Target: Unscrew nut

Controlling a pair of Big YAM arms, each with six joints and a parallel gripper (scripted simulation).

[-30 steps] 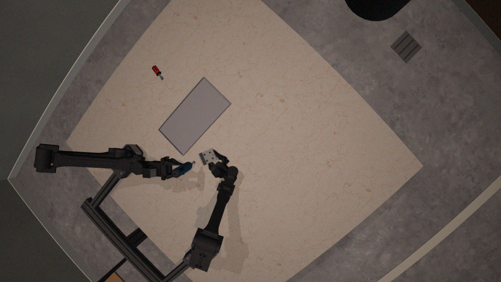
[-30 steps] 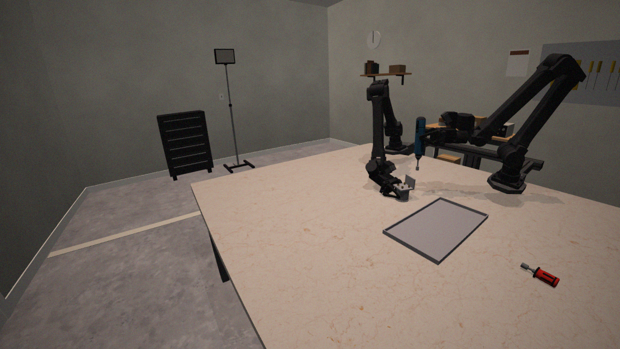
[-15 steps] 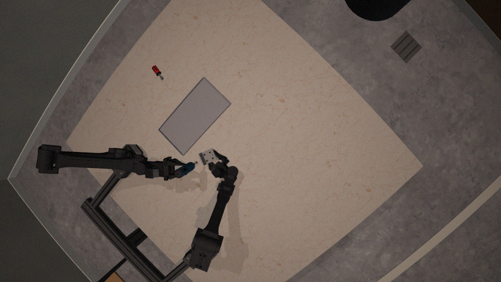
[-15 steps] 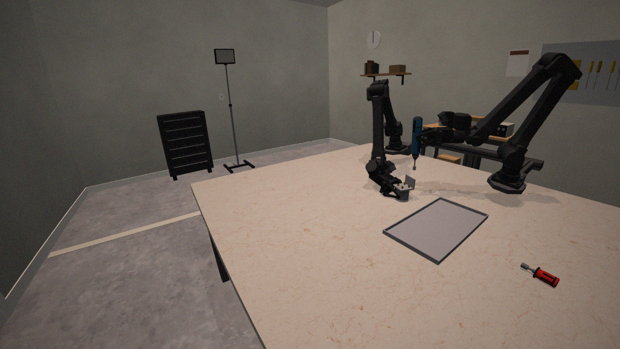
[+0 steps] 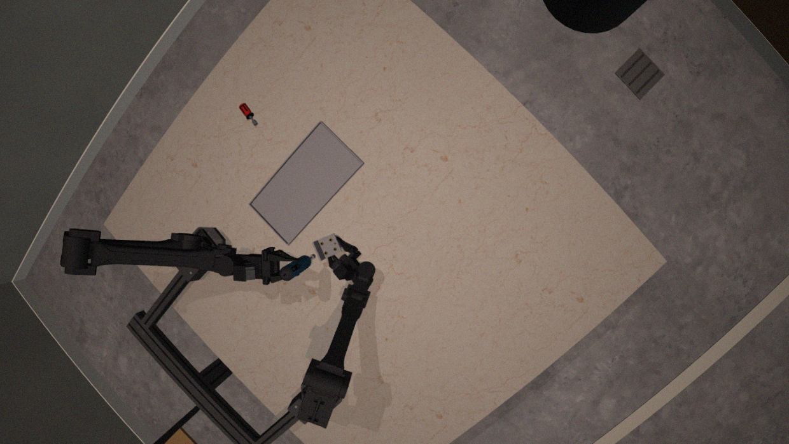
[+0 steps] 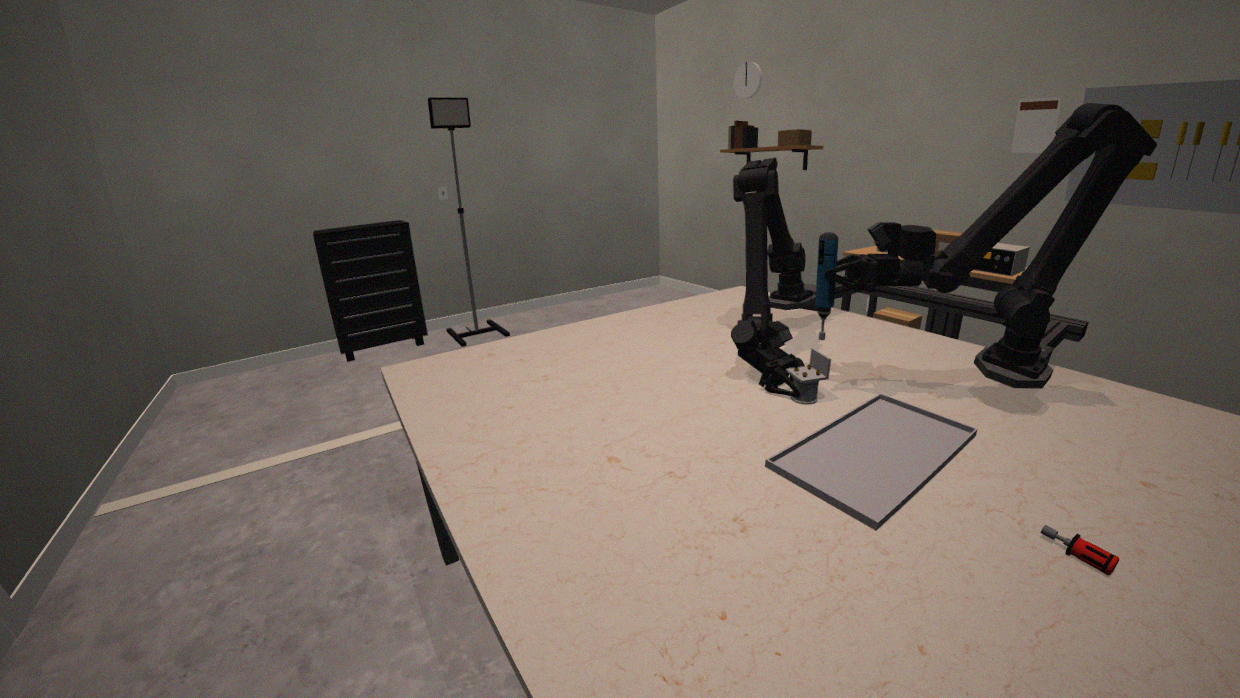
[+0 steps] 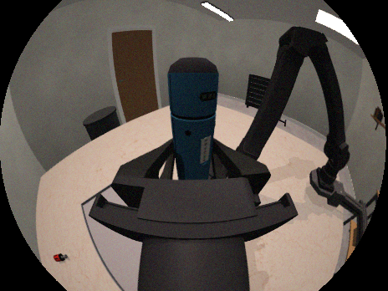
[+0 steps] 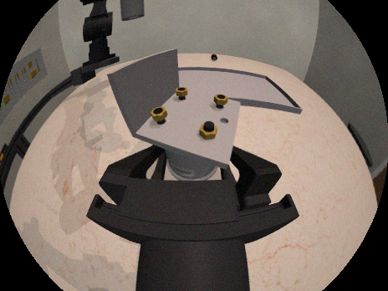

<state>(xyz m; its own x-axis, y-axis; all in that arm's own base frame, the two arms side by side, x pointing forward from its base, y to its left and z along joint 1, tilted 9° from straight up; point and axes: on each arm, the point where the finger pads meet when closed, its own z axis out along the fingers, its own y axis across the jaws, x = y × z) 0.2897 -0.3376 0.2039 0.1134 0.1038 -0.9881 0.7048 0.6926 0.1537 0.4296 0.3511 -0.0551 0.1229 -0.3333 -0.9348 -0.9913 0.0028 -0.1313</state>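
The joint module [image 6: 806, 391] [image 8: 190, 166] stands upright on the table, with its grey L-shaped bracket [image 5: 326, 246] [image 8: 184, 131] on top. Several brass nuts sit on the bracket's studs. Three ride high on them, while the near right nut [image 8: 208, 132] lies flat on the plate with its stud poking out. My right gripper [image 5: 338, 254] [image 6: 785, 377] [image 8: 192, 143] is shut on the module's cylinder body. My left gripper [image 5: 287, 268] [image 6: 839, 275] [image 7: 192, 143] is shut on the dark blue nut driver [image 5: 296, 265] [image 6: 826, 264] [image 7: 192, 121]. It holds the driver upright, tip down, well above the table and just beside the bracket.
A flat grey tray [image 5: 308, 176] [image 6: 872, 455] [image 8: 251, 89] lies just beyond the module. A red-handled screwdriver [image 5: 246, 112] [image 6: 1089, 550] [image 7: 59, 257] lies farther off past the tray. Both arm bases stand on the frame at the table's edge.
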